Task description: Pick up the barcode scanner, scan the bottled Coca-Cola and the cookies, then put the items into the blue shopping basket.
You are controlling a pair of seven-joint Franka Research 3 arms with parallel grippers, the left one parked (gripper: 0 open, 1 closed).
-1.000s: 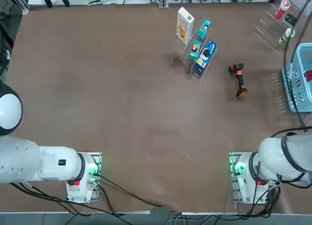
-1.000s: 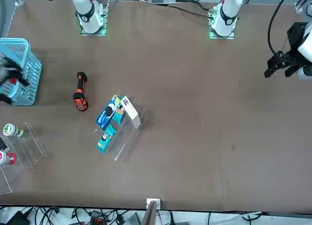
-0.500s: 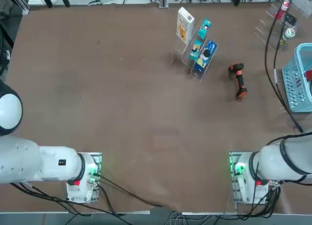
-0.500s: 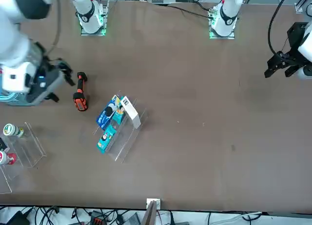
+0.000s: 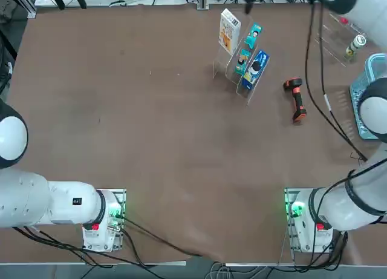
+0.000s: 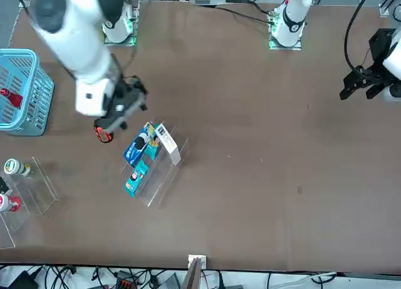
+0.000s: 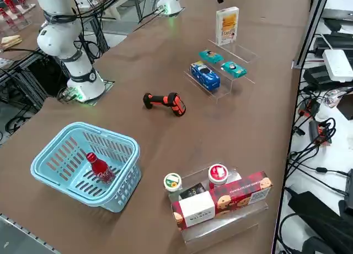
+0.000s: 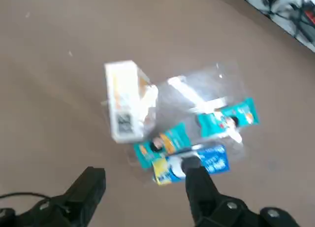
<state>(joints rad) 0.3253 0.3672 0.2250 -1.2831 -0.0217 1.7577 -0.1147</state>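
Moved since the earlier frame: the right gripper (image 8: 146,172), black and two-fingered, has shifted from over the basket side of the table towards the clear stepped plastic packet stand (image 7: 230,72). Its fingers stand wide apart, with nothing held between them. Both fingers are in the wrist view, raised above the table surface.

Barcode scanner (image 7: 165,101), pistol-shaped, black with an orange-red shaft: lying on the table, to the robot's right of the packet stand, ungripped.

Cookies (image 7: 226,25), a white rectangular box with yellow-orange print: upright on the packet stand, beside two small teal packets (image 7: 211,56) and a blue packet (image 7: 204,75).

Shopping basket (image 7: 85,165), light blue plastic with slotted walls: farther to the robot's right of the packet stand than the scanner. Bottled Coca-Cola (image 7: 100,167), red-labelled and narrow-necked: inside the basket, tilted.

Second clear stand (image 7: 220,232): also to the robot's right of the packet stand, bearing a long red box (image 7: 240,194) and two white-lidded containers (image 7: 218,175).
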